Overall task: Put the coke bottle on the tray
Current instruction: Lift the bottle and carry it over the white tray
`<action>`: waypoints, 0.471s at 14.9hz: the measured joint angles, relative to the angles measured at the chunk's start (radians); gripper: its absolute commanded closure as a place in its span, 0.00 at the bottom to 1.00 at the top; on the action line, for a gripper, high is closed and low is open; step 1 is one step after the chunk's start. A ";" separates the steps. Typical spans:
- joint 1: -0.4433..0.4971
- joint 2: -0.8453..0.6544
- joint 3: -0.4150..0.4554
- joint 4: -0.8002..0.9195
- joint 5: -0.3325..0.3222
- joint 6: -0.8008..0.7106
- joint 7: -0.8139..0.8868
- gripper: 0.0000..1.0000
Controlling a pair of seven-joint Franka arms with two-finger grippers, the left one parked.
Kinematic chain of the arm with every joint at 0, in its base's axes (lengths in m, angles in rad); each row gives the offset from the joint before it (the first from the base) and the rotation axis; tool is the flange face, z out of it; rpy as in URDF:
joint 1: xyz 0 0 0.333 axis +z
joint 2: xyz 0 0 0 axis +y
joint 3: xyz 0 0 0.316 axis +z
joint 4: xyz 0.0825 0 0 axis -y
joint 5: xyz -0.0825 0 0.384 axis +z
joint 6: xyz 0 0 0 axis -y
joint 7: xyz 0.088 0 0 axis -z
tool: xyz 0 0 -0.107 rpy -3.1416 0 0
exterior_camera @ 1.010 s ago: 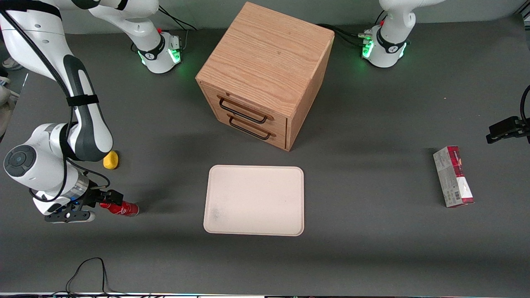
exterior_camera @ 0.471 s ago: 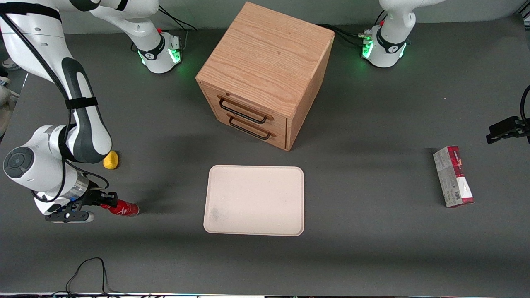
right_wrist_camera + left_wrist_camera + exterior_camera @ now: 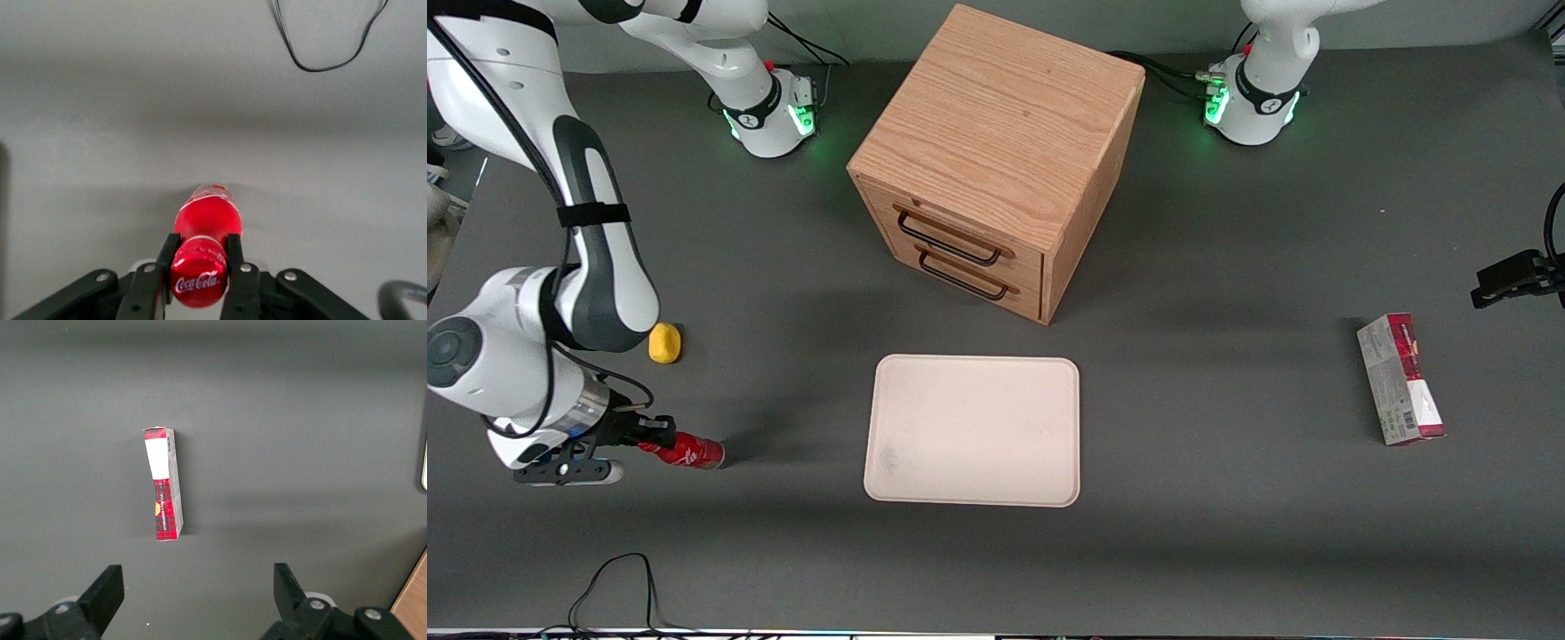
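Gripping the coke bottle [image 3: 690, 453] by its capped end, the gripper [image 3: 651, 435] sits at lower left of the front frame, fingers [image 3: 235, 257] clamped either side of the neck. Over the last second the arm has drawn back slightly; bottle stands on the table [image 3: 1227, 533], well apart from the tray [image 3: 974, 430]. Lift looks imminent.

Grey table [image 3: 1227, 551] — tray [image 3: 973, 430], cabinet [image 3: 996, 160], carton [image 3: 1400, 379].

Even overhead light, soft shadows on the table [image 3: 1227, 551]; frames sharp.
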 measured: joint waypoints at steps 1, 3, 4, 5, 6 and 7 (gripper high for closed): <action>0.001 -0.005 0.000 0.065 0.000 -0.086 0.006 1.00; 0.006 -0.020 0.001 0.192 0.000 -0.252 0.027 1.00; 0.011 -0.029 0.001 0.253 0.000 -0.324 0.044 1.00; 0.016 -0.037 0.002 0.310 -0.002 -0.388 0.056 1.00; 0.021 -0.045 0.007 0.358 -0.011 -0.440 0.067 1.00; 0.026 -0.052 0.025 0.401 -0.033 -0.487 0.092 1.00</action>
